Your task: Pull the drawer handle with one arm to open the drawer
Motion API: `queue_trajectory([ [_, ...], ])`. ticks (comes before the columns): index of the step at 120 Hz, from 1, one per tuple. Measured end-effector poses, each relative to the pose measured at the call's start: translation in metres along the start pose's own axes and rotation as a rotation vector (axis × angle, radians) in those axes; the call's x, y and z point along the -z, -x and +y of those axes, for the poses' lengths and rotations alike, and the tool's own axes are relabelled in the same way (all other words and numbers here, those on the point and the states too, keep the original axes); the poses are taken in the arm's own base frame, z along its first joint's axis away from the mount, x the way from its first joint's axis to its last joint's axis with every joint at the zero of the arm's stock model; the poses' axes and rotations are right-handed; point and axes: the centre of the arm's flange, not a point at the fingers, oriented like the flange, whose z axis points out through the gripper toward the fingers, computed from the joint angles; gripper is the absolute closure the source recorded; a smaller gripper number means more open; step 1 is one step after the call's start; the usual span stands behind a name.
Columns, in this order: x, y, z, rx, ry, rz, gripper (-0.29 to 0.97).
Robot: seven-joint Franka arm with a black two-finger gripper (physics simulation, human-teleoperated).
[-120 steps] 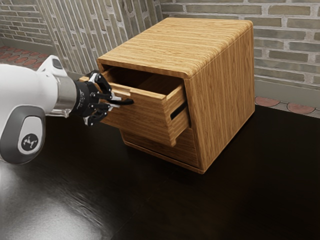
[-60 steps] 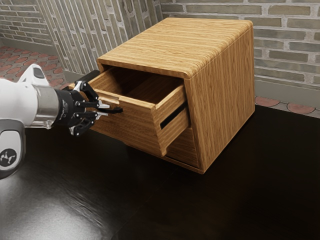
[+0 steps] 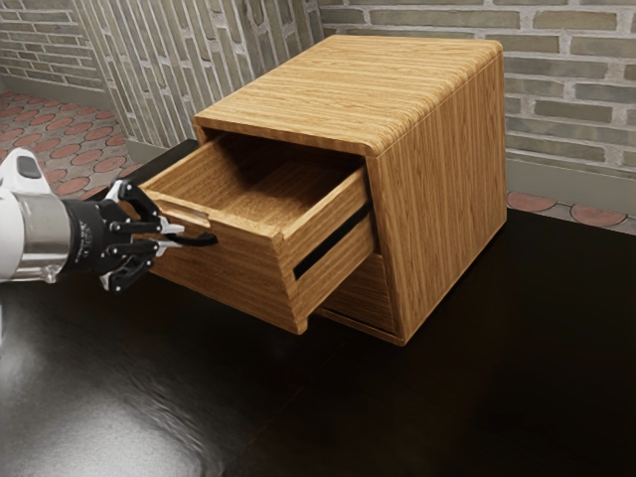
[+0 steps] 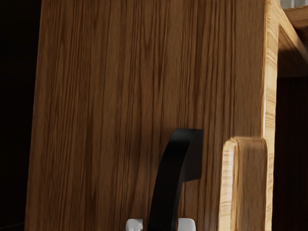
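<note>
Toward the desk's (image 3: 417, 397) edge at the exterior view's left, the drawer (image 3: 260, 256) juts well out of the cabinet (image 3: 437, 179), its handle (image 3: 185, 216) at the gripper (image 3: 194, 231), clamped or loose I cannot tell; a loose hold may slip off, a long pull may tip the drawer out.

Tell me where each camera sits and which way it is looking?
Exterior view: beside the arm, above the table, looking down at the wooden cabinet and its open drawer; the arm comes in from the exterior view's left, gripper at the drawer's front.
Wrist view: on the arm's hand, facing the drawer's front up close; the white tips of the gripper show.
Shared: the drawer's front and the gripper.
</note>
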Motion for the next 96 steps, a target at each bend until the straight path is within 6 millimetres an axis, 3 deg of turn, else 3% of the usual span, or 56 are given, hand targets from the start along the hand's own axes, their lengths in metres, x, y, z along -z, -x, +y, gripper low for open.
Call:
queue_trajectory([
  [56,0.026,-0.005,-0.019,0.008,0.002,0.008,0.78],
  [76,0.042,-0.004,-0.021,0.002,0.024,0.011,0.59],
  [88,0.049,0.024,-0.014,-0.063,0.026,0.025,0.38],
  [96,0.056,0.064,0.029,-0.134,0.002,0.015,0.28],
])
